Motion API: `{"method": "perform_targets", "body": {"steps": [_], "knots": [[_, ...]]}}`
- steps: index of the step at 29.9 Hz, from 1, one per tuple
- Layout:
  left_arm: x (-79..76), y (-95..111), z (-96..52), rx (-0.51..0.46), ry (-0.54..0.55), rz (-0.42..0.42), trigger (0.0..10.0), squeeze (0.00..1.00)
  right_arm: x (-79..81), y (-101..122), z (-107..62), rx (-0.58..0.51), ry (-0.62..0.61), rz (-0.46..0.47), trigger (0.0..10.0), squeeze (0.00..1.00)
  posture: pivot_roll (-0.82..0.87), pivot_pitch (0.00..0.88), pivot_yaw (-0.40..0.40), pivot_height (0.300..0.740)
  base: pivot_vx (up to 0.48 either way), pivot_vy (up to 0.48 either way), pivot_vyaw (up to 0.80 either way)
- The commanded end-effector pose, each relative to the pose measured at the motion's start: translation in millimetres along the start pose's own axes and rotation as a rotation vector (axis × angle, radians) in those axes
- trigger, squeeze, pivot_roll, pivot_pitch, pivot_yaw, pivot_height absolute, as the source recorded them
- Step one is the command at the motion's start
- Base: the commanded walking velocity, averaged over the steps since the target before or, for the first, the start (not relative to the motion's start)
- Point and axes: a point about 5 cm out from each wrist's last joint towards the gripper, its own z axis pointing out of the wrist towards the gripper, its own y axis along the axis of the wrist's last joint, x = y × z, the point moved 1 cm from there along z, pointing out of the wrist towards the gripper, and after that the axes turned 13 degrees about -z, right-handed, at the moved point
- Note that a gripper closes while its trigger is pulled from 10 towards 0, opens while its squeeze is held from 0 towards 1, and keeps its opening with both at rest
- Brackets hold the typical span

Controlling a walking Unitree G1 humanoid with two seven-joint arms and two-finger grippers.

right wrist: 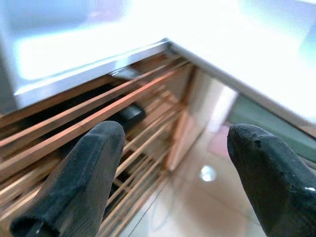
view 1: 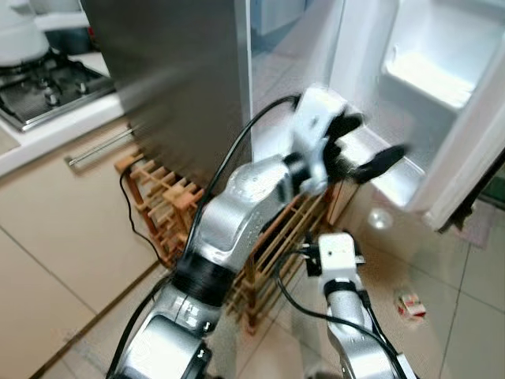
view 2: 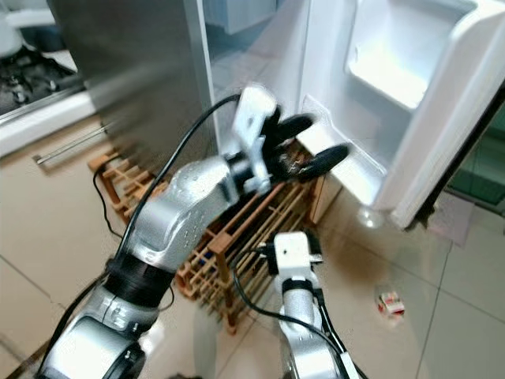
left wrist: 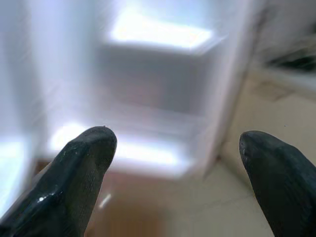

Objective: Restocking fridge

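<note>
Low on the tiled floor [view 1: 465,316], the right hand [right wrist: 170,163] sits on its silver arm, white wrist block up, just beside the front edge of a wooden slatted rack [view 1: 268,253]. Wrist view: its two black fingers [right wrist: 84,177] stand spread apart with nothing between them, pointing along the rack's slats toward the fridge's lower edge. A dark object lies among the slats; cannot tell what it is.

Right of that arm, a small red-and-white packet [view 1: 410,305] lies alone on the floor, well apart from the rack and from both hands.

Higher and nearer the camera, the left arm reaches forward over the rack, black cable looping above it. Left hand [view 1: 367,150] is blurred in the head views; fingers [left wrist: 74,173] spread wide and empty, pointing at the inner face of the open fridge door [view 1: 442,103]. Wrist view shows white door shelves ahead, out of focus.

Fridge body [view 1: 181,79]: grey steel side panel, standing on top of the rack. Door swung open to the right, white door bins [view 1: 426,75] lit brightly; contents too washed out to read.

Far left: beige cabinet with a bar handle [view 1: 99,148], pale surface [view 1: 47,130] above it carrying a gas hob [view 1: 43,91].
</note>
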Motion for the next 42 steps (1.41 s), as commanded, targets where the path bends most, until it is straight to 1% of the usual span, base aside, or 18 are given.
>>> {"method": "perform_targets", "body": {"steps": [1,2,3,4,5,6,8,14,18,24,27,33,35,37,38,39,40,42], "knots": [[12.5,8.4,-14.6,-0.057,0.088,0.054,10.0,0.0,7.7,5.0,-1.9,-0.013,-0.014,0.056,10.0,0.0,-0.11,0.0,0.061,0.74,0.0,0.0,0.0],[17.4,5.7,-22.7,-0.062,0.122,0.071,10.0,0.0,7.5,4.7,-1.9,-0.015,-0.018,0.063,10.0,0.0,-0.11,0.0,0.061,0.74,0.0,0.0,0.0],[24.6,3.5,-35.8,-0.083,0.168,0.054,10.0,0.0,-36.6,-6.2,7.8,-0.017,-0.048,0.063,10.0,0.0,-0.1,0.0,0.058,0.74,0.0,0.0,0.0],[29.1,1.8,-44.5,-0.099,0.2,0.041,10.0,0.0,-70.7,-9.7,12.8,-0.033,-0.07,0.061,10.0,0.0,-0.1,0.0,0.057,0.74,0.0,0.0,0.0],[36.8,-2.0,-59.5,-0.109,0.257,0.039,10.0,0.0,-93.3,-10.7,16.7,-0.05,-0.079,0.056,10.0,0.0,-0.08,0.0,0.053,0.74,0.0,0.0,0.0],[46.5,-7.3,-83.2,-0.116,0.349,0.082,10.0,0.0,-104.7,-12.3,20.8,-0.058,-0.08,0.054,10.0,0.0,-0.07,0.0,0.044,0.74,0.0,-0.48,0.0],[49.1,-9.6,-93.9,-0.119,0.386,0.115,10.0,0.0,-104.5,-13.5,22.6,-0.056,-0.074,0.052,10.0,0.0,-0.06,0.0,0.039,0.74,0.0,-0.48,0.0],[52.5,-14.0,-115.2,-0.139,0.473,0.126,10.0,0.0,-104.8,-15.0,27.3,-0.061,-0.06,0.052,10.0,0.0,-0.04,0.0,0.027,0.74,0.0,-0.48,0.23],[51.6,-15.8,-120.3,-0.138,0.506,0.138,10.0,0.0,-107.0,-15.4,28.9,-0.066,-0.035,0.057,10.0,0.0,-0.04,0.0,0.025,0.74,0.0,-0.48,0.72],[61.7,-19.8,-120.4,-0.13,0.624,0.145,10.0,0.0,-104.0,-14.4,30.9,-0.075,-0.019,0.05,10.0,0.0,-0.04,0.0,0.029,0.74,0.0,-0.469,0.7],[67.3,-20.0,-119.9,-0.121,0.688,0.176,10.0,0.0,-103.0,-13.7,32.2,-0.082,-0.007,0.03,10.0,0.0,-0.05,0.0,0.03,0.74,0.167,-0.419,0.68],[77.3,-29.6,-124.9,-0.074,0.775,0.169,10.0,0.0,-109.9,-12.6,38.6,-0.084,-0.009,0.01,10.0,0.0,-0.06,0.0,0.035,0.74,0.0,0.0,0.63],[80.3,-37.5,-135.3,-0.063,0.784,0.197,10.0,0.0,-115.5,-12.4,40.5,-0.086,-0.032,0.015,10.0,0.0,-0.06,0.0,0.034,0.74,0.0,0.0,0.0],[86.2,-54.0,-151.4,-0.008,0.803,0.27,10.0,0.0,-118.5,-12.3,42.1,-0.084,-0.039,0.005,10.0,0.0,-0.06,0.0,0.037,0.74,0.0,0.0,0.0],[95.0,-76.2,-170.7,0.072,0.85,0.31,10.0,0.0,-122.8,-11.7,44.2,-0.086,-0.049,-0.002,10.0,0.0,-0.06,0.0,0.035,0.74,0.0,0.0,0.0],[95.0,-76.2,-170.7,0.072,0.85,0.31,10.0,0.0,-122.8,-11.7,44.2,-0.086,-0.049,-0.002,10.0,0.0,-0.06,0.0,0.035,0.74,0.0,0.0,0.0],[99.3,-91.5,-185.1,0.136,0.89,0.341,10.0,0.0,-127.5,-10.6,47.1,-0.094,-0.057,-0.009,10.0,0.0,-0.06,0.0,0.034,0.74,0.0,0.0,0.0],[101.3,-100.6,-192.0,0.177,0.907,0.357,10.0,0.0,-132.1,-9.1,49.7,-0.103,-0.063,-0.022,10.0,0.0,-0.06,0.0,0.034,0.74,0.0,0.0,0.0]]}}
